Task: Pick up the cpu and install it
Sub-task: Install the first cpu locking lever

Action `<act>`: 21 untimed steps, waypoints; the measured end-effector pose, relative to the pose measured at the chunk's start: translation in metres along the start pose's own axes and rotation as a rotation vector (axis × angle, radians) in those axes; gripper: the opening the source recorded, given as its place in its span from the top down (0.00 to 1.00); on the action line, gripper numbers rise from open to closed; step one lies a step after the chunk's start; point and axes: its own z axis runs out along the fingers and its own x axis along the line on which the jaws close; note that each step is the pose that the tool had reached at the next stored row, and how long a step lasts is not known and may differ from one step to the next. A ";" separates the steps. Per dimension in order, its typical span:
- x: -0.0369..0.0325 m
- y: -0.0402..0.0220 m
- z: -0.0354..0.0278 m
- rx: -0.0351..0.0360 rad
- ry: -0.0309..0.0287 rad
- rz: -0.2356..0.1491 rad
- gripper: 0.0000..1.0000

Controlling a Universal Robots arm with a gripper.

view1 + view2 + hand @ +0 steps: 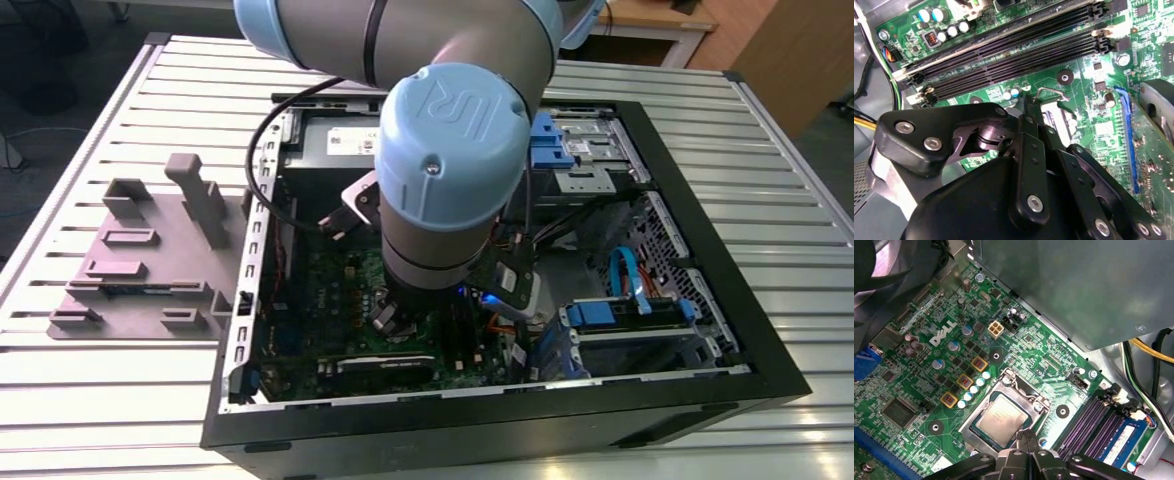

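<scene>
Tool (1026, 442) fingertips pressed together, holding nothing | cpu (1002, 419) sat in socket (1004, 415), near edge hidden by tool | motherboard (954, 365) partly cut off

A silver-grey tubular metal robot arm (441, 180) with pale blue round joint caps fills the exterior view's upper centre; its black, silver-screwed linkage gripper (1026, 112) fills the second wrist view's lower half.

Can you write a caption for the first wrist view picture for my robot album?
The claw hovers beside the shiny cpu sitting in its socket on the green motherboard.
</scene>
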 end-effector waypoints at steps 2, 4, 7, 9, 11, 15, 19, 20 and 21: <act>0.0001 -0.0001 0.0005 -0.0001 -0.0001 0.000 0.89; 0.0001 -0.0002 0.0009 -0.0001 -0.0003 0.000 0.89; 0.0008 -0.0008 0.0009 0.0000 0.0001 0.000 0.89; 0.0015 -0.0017 0.0011 -0.0001 -0.0003 0.000 0.89; 0.0023 -0.0027 0.0009 -0.0003 -0.0006 0.000 0.89; 0.0044 -0.0050 0.0004 -0.0001 -0.0005 0.000 0.89; 0.0042 -0.0061 0.0001 0.0000 0.0002 0.000 0.89; 0.0037 -0.0065 0.0002 0.0000 0.0002 0.000 0.89; 0.0031 -0.0071 0.0003 -0.0001 0.0001 0.000 0.89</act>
